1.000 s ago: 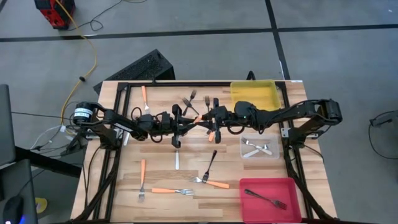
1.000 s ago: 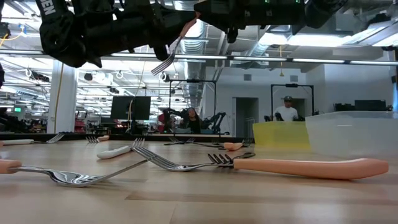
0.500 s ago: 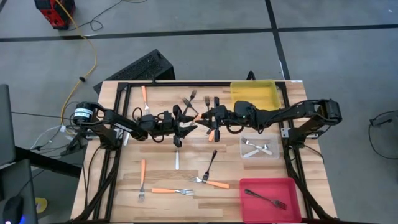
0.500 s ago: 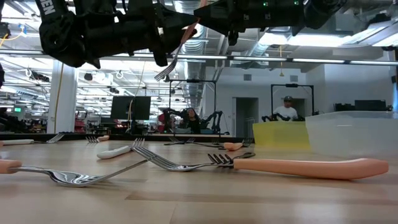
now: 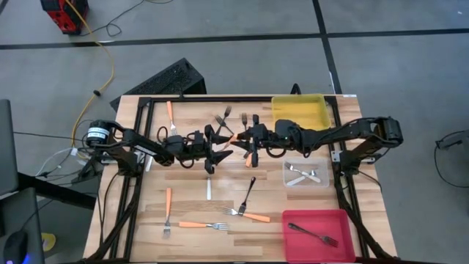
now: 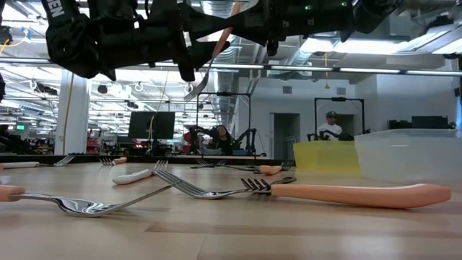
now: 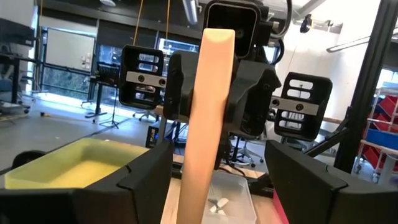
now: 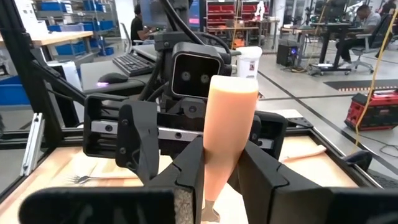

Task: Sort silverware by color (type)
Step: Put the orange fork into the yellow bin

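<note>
An orange-handled fork (image 6: 214,58) hangs slanted above the table's middle, its handle end up and its metal tines (image 6: 195,89) down. In the high view, my right gripper (image 5: 248,139) reaches in from the right and is shut on this fork (image 5: 235,137). My left gripper (image 5: 220,147) faces it from the left. It is open, and its fingers (image 7: 146,180) stand wide on either side of the handle (image 7: 208,124) without touching it. More silverware lies on the table: orange-handled forks (image 5: 198,225), dark forks (image 5: 249,192) and a pale one (image 5: 209,189). My right gripper pinches the fork's orange handle (image 8: 219,168) between its two fingers (image 8: 186,180), below the wide free end (image 8: 231,93). The fingers come in level from the table's right and lie across the handle. The fork is lifted clear and tilted, with its tines hanging lowest.
A yellow bin (image 5: 300,111) stands at the far right. In front of it, a clear bin (image 5: 306,174) holds pale forks. Nearest, a red bin (image 5: 319,233) holds a dark fork. Black frame rails (image 5: 139,147) run along the table's sides.
My left gripper has opened wide and let go of the orange-handled fork, staying where it was. The fork remains in my right gripper, and its tines have swung a little lower.
</note>
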### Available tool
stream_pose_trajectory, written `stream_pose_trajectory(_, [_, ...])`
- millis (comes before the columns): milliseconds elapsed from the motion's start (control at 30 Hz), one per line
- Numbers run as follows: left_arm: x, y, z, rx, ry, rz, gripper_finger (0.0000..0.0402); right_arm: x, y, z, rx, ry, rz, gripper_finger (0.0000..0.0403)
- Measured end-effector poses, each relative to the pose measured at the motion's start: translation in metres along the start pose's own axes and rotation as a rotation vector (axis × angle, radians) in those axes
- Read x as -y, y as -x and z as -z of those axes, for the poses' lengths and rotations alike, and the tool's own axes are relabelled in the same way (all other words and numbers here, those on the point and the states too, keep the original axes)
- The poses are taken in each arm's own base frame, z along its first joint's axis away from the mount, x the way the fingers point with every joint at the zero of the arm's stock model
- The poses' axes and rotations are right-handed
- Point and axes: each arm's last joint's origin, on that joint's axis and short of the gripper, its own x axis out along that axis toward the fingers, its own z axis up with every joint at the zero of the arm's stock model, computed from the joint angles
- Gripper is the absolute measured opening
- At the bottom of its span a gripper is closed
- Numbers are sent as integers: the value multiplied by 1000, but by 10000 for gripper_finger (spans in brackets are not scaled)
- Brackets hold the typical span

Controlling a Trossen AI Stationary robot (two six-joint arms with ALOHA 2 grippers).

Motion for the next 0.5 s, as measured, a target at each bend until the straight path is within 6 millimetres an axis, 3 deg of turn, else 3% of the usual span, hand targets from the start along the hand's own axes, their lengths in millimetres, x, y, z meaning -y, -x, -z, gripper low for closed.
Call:
stream_pose_trajectory(233, [-1, 0, 2, -20, 7, -5, 244, 0, 0, 3, -28, -29, 1, 96])
stream_pose_trajectory(500, [-2, 1, 8, -92, 28, -27, 282, 1, 0, 6, -64, -54, 21, 96])
